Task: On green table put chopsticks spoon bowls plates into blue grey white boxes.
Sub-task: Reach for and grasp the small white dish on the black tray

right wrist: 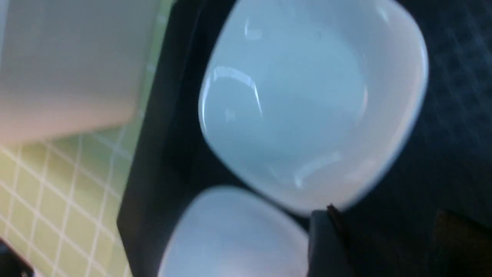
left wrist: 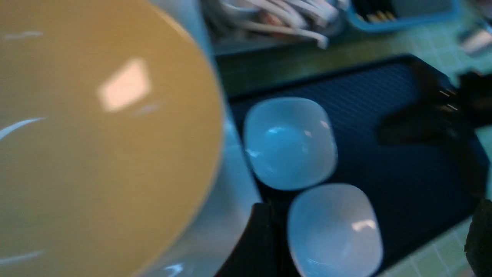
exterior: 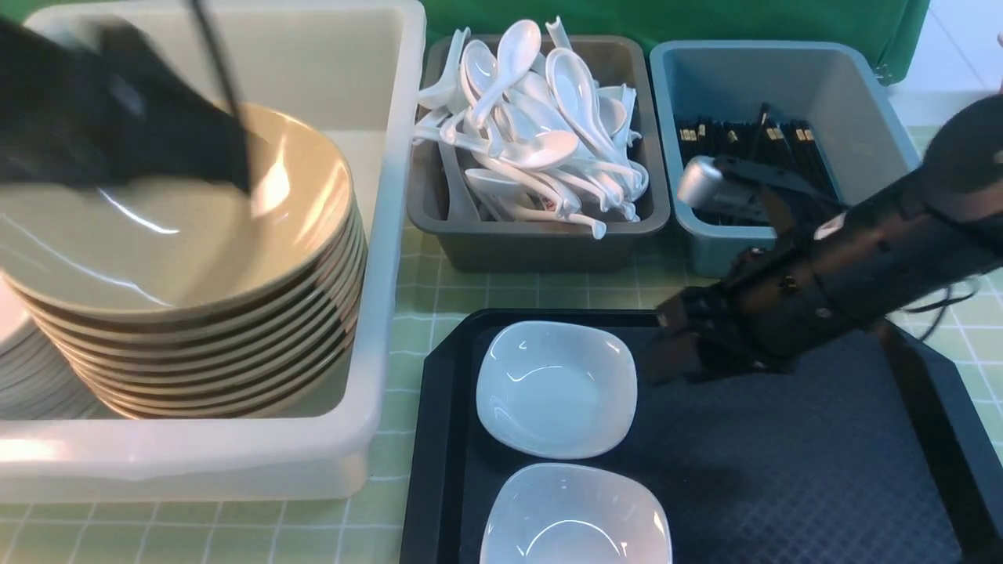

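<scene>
Two white square bowls lie on a black tray [exterior: 783, 470], one farther [exterior: 556, 388] and one nearer [exterior: 576, 517]. My right gripper [exterior: 652, 362] hovers low over the tray just right of the farther bowl [right wrist: 307, 96]; its jaws stand open and empty [right wrist: 384, 223]. A tall stack of beige bowls [exterior: 180, 235] fills the white box [exterior: 384, 235]. My left gripper [exterior: 235, 157] hangs blurred over the top beige bowl [left wrist: 96, 134], open with nothing in it [left wrist: 369, 231]. White spoons [exterior: 541, 125] are heaped in the grey box [exterior: 541, 243], and dark chopsticks [exterior: 752, 133] lie in the blue box [exterior: 783, 70].
A pile of white plates [exterior: 23, 376] shows at the left edge, beside the beige stack. The boxes and tray sit on a green checked cloth [exterior: 439, 290]. The right forearm [exterior: 862, 258] crosses in front of the blue box.
</scene>
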### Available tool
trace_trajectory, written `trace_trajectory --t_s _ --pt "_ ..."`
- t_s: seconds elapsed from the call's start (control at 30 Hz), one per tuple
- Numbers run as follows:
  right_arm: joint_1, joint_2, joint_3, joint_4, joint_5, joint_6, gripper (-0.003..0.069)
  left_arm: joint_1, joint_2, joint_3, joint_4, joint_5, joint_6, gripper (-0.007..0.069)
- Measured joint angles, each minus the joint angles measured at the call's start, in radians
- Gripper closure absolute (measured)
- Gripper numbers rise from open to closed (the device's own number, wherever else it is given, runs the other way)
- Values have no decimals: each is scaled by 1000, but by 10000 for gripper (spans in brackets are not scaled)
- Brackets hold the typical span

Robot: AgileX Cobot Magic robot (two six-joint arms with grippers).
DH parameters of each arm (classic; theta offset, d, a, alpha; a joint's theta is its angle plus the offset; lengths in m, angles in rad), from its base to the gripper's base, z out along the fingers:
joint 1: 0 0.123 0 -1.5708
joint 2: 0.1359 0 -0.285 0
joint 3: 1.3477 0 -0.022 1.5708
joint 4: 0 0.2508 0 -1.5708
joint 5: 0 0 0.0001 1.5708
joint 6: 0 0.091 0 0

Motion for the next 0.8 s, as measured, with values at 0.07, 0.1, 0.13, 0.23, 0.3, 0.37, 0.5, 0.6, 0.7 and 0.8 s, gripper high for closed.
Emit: trace_trajectory --t_s 0.07,0.1,0.13,0.23,0.3,0.37,0.5,0.6,0.7,0.8 --pt "0 61 0 52 -38 -28 298 -109 -11 72 -18 -59 22 55" --pt "0 95 0 67 -56 -34 298 -163 -11 116 -21 -102 32 76" --pt "0 100 0 70 -61 -34 298 -179 -11 124 -21 -109 33 79" --pt "0 173 0 86 -101 -38 298 -274 -10 230 -21 -216 35 144" --pt "0 202 0 97 -116 -45 298 -305 -9 266 -24 -254 35 176" --pt "0 230 0 137 -124 -74 311 -322 -9 291 -29 -281 35 212" --pt "0 267 0 265 -126 -174 402 -325 -9 304 -36 -302 35 283" --pt "0 281 0 314 -132 -227 501 -325 -9 305 -38 -304 35 319" --pt "-3 282 -1 355 -135 -244 591 -325 -9 305 -38 -308 35 360" --pt "-17 270 -2 364 -124 -257 608 -325 -9 305 -38 -308 35 385"
